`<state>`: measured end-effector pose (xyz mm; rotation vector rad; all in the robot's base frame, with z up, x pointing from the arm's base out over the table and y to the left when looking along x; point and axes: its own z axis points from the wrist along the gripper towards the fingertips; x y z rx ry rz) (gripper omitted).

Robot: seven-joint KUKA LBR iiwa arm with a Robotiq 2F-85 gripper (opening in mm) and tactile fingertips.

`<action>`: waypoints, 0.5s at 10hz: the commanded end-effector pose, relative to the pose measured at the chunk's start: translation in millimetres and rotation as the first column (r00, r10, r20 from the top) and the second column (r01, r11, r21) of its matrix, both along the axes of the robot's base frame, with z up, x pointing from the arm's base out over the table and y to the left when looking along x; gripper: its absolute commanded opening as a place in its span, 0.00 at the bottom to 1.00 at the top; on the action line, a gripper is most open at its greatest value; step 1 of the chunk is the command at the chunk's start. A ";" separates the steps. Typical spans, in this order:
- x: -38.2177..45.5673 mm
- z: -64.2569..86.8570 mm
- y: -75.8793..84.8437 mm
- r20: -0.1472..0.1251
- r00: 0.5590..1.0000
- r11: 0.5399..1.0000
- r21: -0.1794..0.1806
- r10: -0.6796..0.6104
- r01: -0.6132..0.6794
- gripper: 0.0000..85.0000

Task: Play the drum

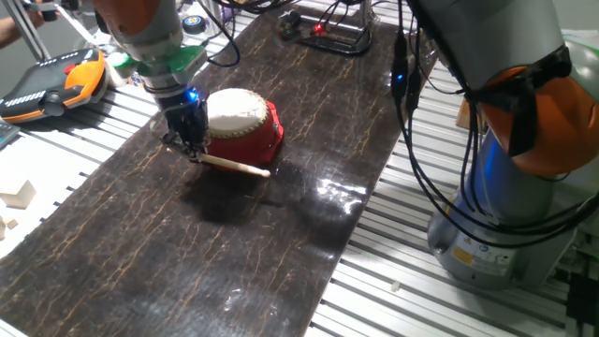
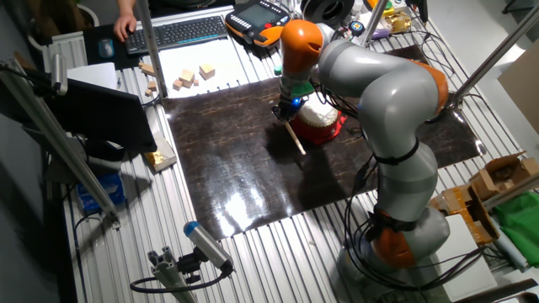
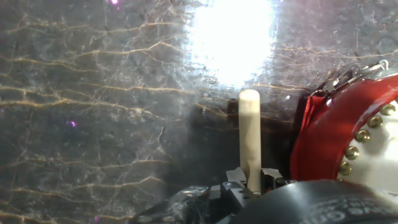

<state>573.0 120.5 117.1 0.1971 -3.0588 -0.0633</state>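
Pincer: the pincer (image 1: 192, 148) hung low over the dark marbled mat (image 1: 187, 243), just beside the drum, its fingers closed on one end of the stick (image 1: 234, 166).
Stick: a thin pale wooden rod, held near level just above the mat, reaching from the pincer along the front of the drum; in the hand view it (image 3: 249, 140) ran straight out between the fingers, its rounded tip free.
Drum: the drum (image 1: 241, 124) sat upright on the mat, near the mat's far half, its cream skin facing up and its red base touching the mat; the hand view showed its red wall (image 3: 333, 127) with a row of brass studs.
Desk: the slatted metal desk (image 1: 393, 234) carried the mat.
Arm: the grey and orange arm (image 2: 379, 93) bent over the drum from the robot's base.
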 end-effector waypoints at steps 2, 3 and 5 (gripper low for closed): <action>-0.1 0.0 0.4 0.022 0.999 0.999 0.005 0.033 -0.034 0.01; -0.1 0.0 0.4 0.028 0.999 0.999 0.001 0.044 -0.044 0.01; -0.1 0.0 0.4 0.055 0.998 1.000 0.003 0.031 -0.031 0.01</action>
